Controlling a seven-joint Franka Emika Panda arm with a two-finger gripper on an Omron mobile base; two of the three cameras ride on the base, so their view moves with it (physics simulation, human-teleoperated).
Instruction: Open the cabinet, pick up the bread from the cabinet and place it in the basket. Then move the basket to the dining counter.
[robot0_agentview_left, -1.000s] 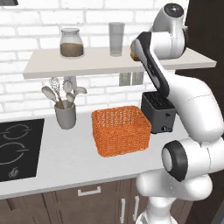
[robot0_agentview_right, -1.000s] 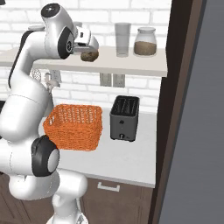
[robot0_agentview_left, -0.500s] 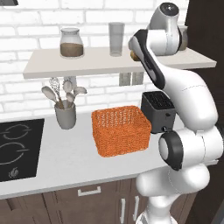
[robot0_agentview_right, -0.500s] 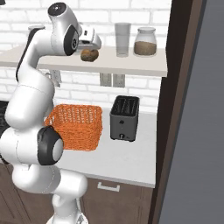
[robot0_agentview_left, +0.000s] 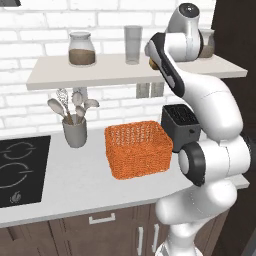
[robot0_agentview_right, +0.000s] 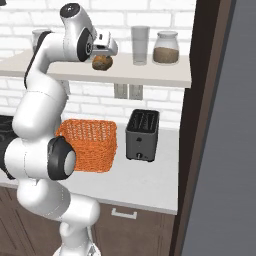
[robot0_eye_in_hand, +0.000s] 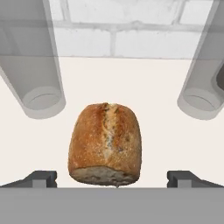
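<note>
The bread (robot0_eye_in_hand: 106, 144), a small brown crusty bun, lies on the pale cabinet shelf (robot0_agentview_right: 150, 75) near its front edge. It also shows as the bread (robot0_agentview_right: 102, 62) just under my hand. My gripper (robot0_eye_in_hand: 112, 180) hovers over it, open, with one fingertip on each side and nothing held. From the right, the gripper (robot0_agentview_right: 106, 53) hangs just above the bun. The orange mesh basket (robot0_agentview_left: 137, 148) stands below on the worktop, and the basket (robot0_agentview_right: 90, 145) is empty. My arm hides most of the bread in the left base view. The dining counter is out of view.
A clear glass (robot0_agentview_right: 140, 45) and a jar (robot0_agentview_right: 166, 47) stand behind the bread, another jar (robot0_agentview_left: 81, 49) farther left. A black toaster (robot0_agentview_left: 181, 127) sits beside the basket. A utensil pot (robot0_agentview_left: 75, 131), the hob (robot0_agentview_left: 20, 170) and the tall dark side panel (robot0_agentview_right: 210, 125) flank the area.
The arm's elbow and lower links have swung to a new posture while the hand has edged slightly nearer the bread. The jaws stay open and the bread has not moved.
</note>
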